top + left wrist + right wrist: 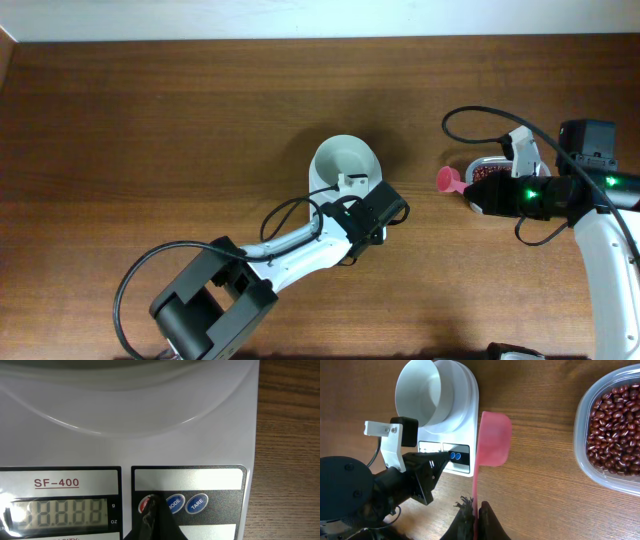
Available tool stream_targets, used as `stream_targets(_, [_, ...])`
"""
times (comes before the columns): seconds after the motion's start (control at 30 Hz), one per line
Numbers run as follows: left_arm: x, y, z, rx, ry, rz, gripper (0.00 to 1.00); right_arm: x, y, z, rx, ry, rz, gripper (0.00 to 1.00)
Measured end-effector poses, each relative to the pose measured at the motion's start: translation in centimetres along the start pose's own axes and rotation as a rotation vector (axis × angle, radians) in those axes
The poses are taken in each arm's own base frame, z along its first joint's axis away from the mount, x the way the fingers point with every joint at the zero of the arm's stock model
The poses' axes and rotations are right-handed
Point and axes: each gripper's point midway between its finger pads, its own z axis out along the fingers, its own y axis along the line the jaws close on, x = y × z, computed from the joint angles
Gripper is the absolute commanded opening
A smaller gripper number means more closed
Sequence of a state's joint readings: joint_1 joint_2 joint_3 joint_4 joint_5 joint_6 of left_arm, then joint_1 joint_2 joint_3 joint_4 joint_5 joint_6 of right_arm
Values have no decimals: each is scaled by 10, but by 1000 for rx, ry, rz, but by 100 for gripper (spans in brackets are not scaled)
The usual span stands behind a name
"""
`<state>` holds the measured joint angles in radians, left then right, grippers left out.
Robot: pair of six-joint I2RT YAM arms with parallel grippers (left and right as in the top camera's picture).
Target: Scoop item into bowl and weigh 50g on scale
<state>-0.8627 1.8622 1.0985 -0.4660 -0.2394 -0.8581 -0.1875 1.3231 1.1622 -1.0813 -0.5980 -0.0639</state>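
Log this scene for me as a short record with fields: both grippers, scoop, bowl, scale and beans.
left gripper: shut, tip on the red button of the scale
right gripper: shut on handle of pink scoop
pink scoop: empty, between scale and clear tub
bowl: empty, standing on the scale
display: lit, every segment showing
beans: in the clear tub
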Motion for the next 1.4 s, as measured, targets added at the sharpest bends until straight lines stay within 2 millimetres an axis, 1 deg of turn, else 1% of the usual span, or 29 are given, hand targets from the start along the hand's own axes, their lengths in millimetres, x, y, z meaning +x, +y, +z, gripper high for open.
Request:
stream_targets(0.47, [-1, 2, 4, 14, 20, -41, 0, 0, 0, 0, 0, 0, 0, 4])
stream_targets(0.83, [-1, 4, 8, 65, 97, -119, 0, 0, 0, 0, 0, 0, 0, 4])
stream_targets(0.93, [-4, 4, 0, 86, 85, -95, 0, 0, 0, 0, 0, 0, 0, 4])
stream_targets(1.07, [3, 22, -12, 52, 80, -68, 0, 1, 0, 0, 0, 3, 2, 4])
stream_targets(1.1, [1, 23, -17, 56, 64, -60, 0, 1, 0, 0, 0, 3, 3, 4])
stream_targets(1.2, [-4, 16, -25, 79, 33, -24, 0, 1, 0, 0, 0, 3, 2, 4])
stream_targets(1.3, [-3, 5, -27, 99, 5, 34, 0, 1, 0, 0, 0, 3, 2, 4])
stream_targets(1.37, [-1, 2, -25, 91, -7, 58, 0, 1, 0, 0, 0, 3, 2, 4])
stream_targets(1.4, [1, 0, -20, 78, -17, 76, 0, 1, 0, 0, 0, 3, 2, 4])
